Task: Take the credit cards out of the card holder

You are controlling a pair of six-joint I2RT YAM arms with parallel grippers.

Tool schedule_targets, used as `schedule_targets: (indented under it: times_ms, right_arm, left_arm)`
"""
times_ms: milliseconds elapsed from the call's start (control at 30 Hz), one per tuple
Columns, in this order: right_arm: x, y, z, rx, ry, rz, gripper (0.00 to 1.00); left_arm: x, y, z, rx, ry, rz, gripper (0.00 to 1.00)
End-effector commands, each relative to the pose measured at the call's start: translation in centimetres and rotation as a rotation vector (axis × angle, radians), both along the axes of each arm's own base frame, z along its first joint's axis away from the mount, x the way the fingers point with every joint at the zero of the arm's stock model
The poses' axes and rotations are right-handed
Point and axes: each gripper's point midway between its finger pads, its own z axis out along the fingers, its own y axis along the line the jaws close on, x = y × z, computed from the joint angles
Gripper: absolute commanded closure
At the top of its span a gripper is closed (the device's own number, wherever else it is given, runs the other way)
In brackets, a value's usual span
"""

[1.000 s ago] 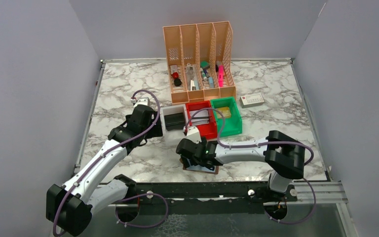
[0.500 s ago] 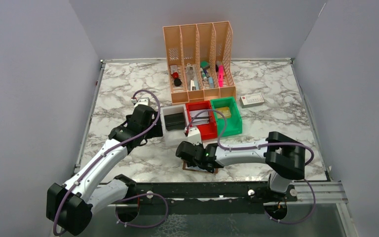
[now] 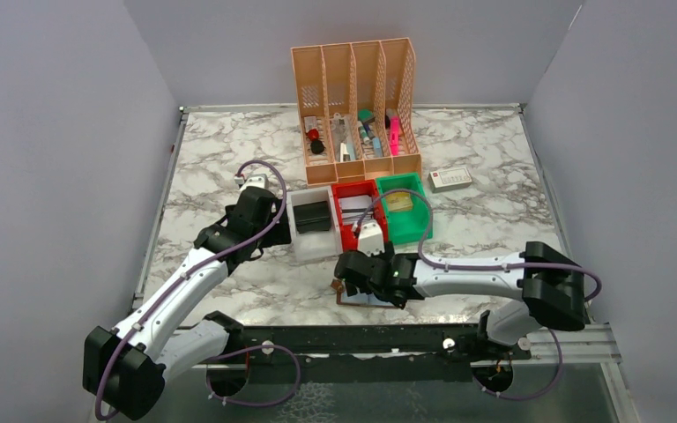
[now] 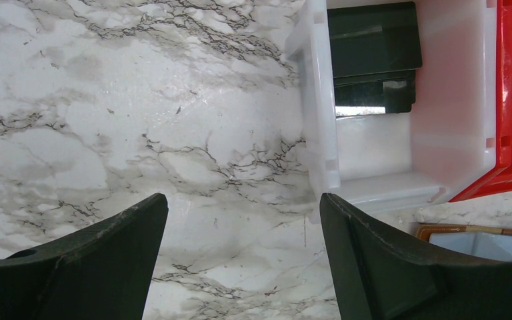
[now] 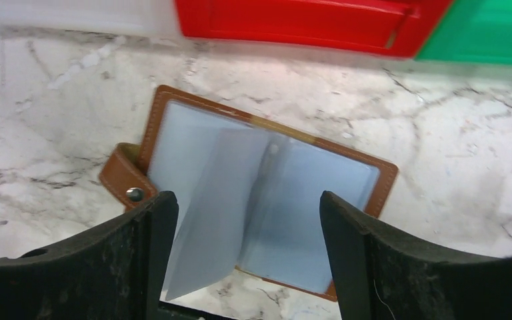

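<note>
**Inspector:** Starting at the left: left gripper [image 4: 243, 263] spread wide, holding nothing, above bare table [image 4: 107, 133] beside the white bin [image 4: 320, 133].

**Assessor:** And the holder?

**Inspector:** Holder [image 5: 287, 193] lies open on the table, just before the red bin [image 5: 293, 23] and near the front edge. Right gripper [image 5: 243, 267] hovers over it, jaws wide, empty. Pale sleeves [image 5: 207, 213] show, one leaf lifted. I cannot tell the cards from the sleeves.

**Assessor:** Advice for the pull?

**Inspector:** In my judgement, pinch a card's edge only, not the sleeve, and draw along the pocket. The left gripper could pin the cover. Open marble lies left of the holder for set-down. Bins crowd behind, and the table edge is close in front.
</note>
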Motion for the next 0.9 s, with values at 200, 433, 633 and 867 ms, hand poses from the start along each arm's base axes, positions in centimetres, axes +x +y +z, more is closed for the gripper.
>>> schedule_targets:
  times_ms: [200,433,633,867]
  right_arm:
    - [-0.5,-6.7,-3.0,-0.157,0.012,-0.226,0.12]
    - [-1.1,-4.4,-5.2,-0.114,0.074,-0.141,0.22]
    - [-1.7,-4.1,-6.7,-0.129,0.113,-0.121,0.30]
    - [-2.7,-3.8,-8.1,-0.082,0.180,-0.113,0.28]
  left_arm:
    - [0.0,-0.3,-0.3,-0.010,0.011,-0.019,0.12]
    - [-0.1,-0.3,-0.3,-0.010,0.013,-0.020,0.13]
    - [-0.1,-0.3,-0.3,-0.010,0.011,-0.018,0.12]
    - [-0.1,-0.4,-0.6,-0.009,0.025,-0.024,0.12]
